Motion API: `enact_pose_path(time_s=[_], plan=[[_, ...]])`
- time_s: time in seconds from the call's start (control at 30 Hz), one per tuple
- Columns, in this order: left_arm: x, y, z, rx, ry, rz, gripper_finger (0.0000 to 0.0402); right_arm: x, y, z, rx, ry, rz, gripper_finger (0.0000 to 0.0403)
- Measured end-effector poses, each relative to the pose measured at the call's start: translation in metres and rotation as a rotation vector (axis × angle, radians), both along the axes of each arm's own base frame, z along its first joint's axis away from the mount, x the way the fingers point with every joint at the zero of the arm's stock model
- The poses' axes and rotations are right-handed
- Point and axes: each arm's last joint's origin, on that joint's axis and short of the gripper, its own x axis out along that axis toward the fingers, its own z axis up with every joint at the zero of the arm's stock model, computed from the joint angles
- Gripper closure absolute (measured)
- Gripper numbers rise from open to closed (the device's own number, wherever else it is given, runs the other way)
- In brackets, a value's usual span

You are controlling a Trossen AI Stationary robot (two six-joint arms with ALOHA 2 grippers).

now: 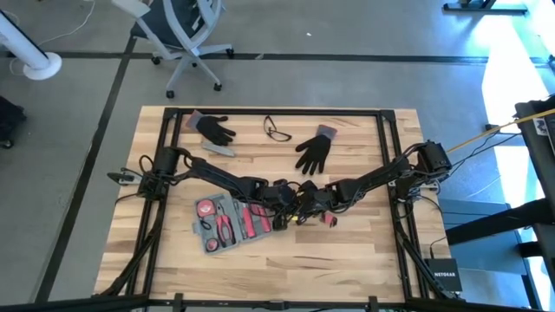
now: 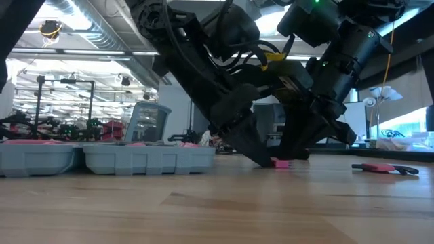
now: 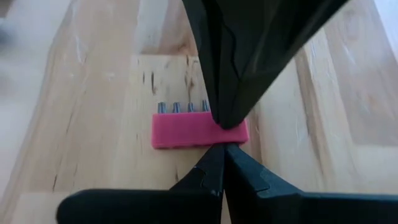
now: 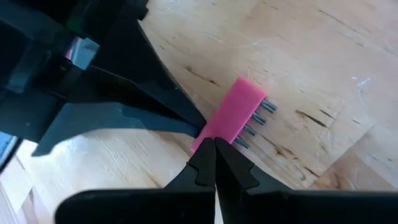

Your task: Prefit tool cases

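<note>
Plastic of the tool case (image 1: 227,224) looks rigid and light, a flat blue-grey tray with moulded recesses, lying open in the lower left part of the desk (image 1: 364,251) in the high view, left of where the two arms meet. Pliers with red handles and a round red tape measure already sit in the recesses. I judge the case will slide easily on the smooth wood if pushed from one side, so it is better taken at a long edge or a rounded corner, not by the thin inner walls (they may flex).

Both arms reach inward and low, their wrists nearly touching at the centre of the high view. The left tool (image 3: 219,146) has its fingers together, tips pressed at the near edge of a small pink bit holder (image 3: 199,129), which lies flat on the wood with a row of metal bits standing out from its far side. The right tool (image 4: 211,146) is also closed, with its tips at one end of the same holder (image 4: 229,115). Neither seems to clamp it; they only touch or nudge it. The holder is small, light and stiff, so it may skid or turn under closed tips.

In the low view another pink-handled tool (image 2: 383,168) lies at the right, apart from the arms.
</note>
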Motion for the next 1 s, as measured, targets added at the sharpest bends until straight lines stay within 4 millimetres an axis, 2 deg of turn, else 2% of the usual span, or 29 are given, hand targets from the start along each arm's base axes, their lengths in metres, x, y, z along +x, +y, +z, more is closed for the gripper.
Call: enact_pose_path(time_s=[0.23,0.4,0.57,0.83,0.9,1.0], plan=[[0.006,0.0,-0.006,-0.026,-0.059,0.03,0.0402,0.0,0.0,0.0,0.0,0.005,0.004,0.0403],[0.0,0.003,0.0,-0.013,0.015,0.018,0.0402,0.001,0.0,0.001,-0.006,-0.01,0.008,0.0403],[-0.013,0.009,0.013,0.034,0.119,-0.015,0.0402,0.0,-0.001,0.007,-0.017,-0.027,0.028,0.0403],[-0.031,0.018,0.038,0.058,0.214,-0.026,0.0401,-0.013,-0.01,0.04,-0.064,-0.066,0.001,0.0401],[-0.038,0.021,0.047,0.059,0.252,-0.053,0.0402,-0.014,-0.013,0.041,-0.048,-0.054,0.059,0.0394],[-0.051,0.024,0.071,0.056,0.233,-0.067,0.0402,-0.012,-0.017,0.04,-0.076,-0.052,0.249,0.0367]])
